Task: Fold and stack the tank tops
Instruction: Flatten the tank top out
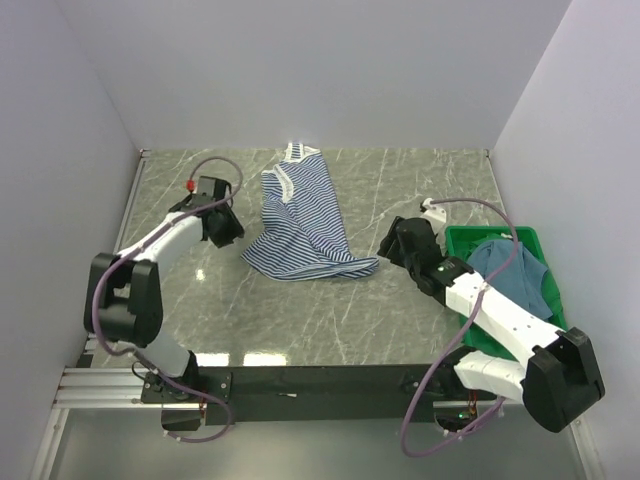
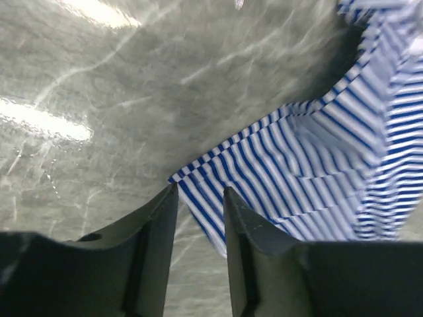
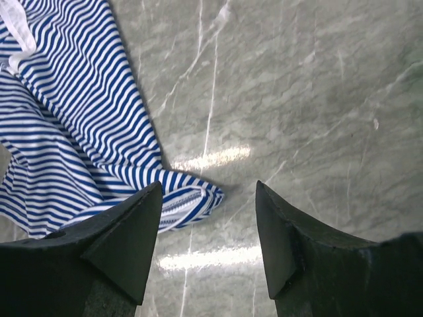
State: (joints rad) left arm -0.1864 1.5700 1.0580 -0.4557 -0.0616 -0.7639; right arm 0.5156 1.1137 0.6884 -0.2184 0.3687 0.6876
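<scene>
- My left gripper [image 2: 200,191] hovers low over the worktop [image 1: 400,180], toward its left edge. Its jaws stand a little apart with nothing clamped between them.
- In the left wrist view, the near-left hem corner of the striped tank top [image 1: 300,225] pokes into the gap right at the fingertips, lying flat on the stone.
- The striped top lies crumpled and twisted around the middle of the worktop, with its white neck trim toward the far edge. I judge it light, limp and easy to drag, so it needs taking by the hem corners or straps, one in each gripper, and spreading before any fold.
- My right gripper [image 3: 207,185] sits just right of the striped top, jaws wide apart and empty. The near-right hem corner lies just ahead of its left finger, touching neither.
- The teal tank top [image 1: 510,270] is bunched in the green crate [image 1: 490,233] at the right edge, partly under my right arm.
</scene>
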